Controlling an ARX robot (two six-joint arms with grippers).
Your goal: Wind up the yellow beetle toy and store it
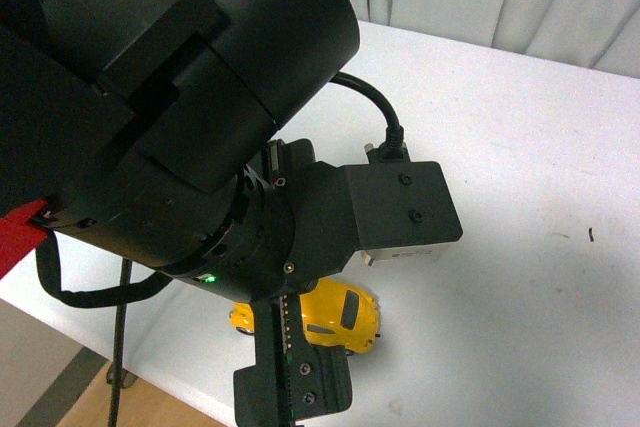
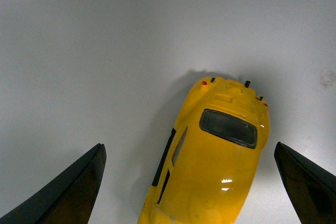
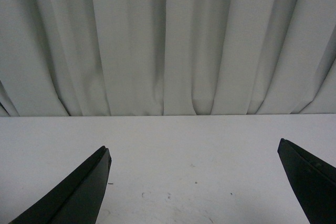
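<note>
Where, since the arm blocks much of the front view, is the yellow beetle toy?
The yellow beetle toy sits on the white table near its front edge, low centre in the front view, between the fingers of the open left hand, untouched.

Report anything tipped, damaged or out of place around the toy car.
Nothing stands out. The yellow beetle toy sits upright on the table, within the open left gripper, untouched; only small dark specks and faint scuffs mark the tabletop.
</note>
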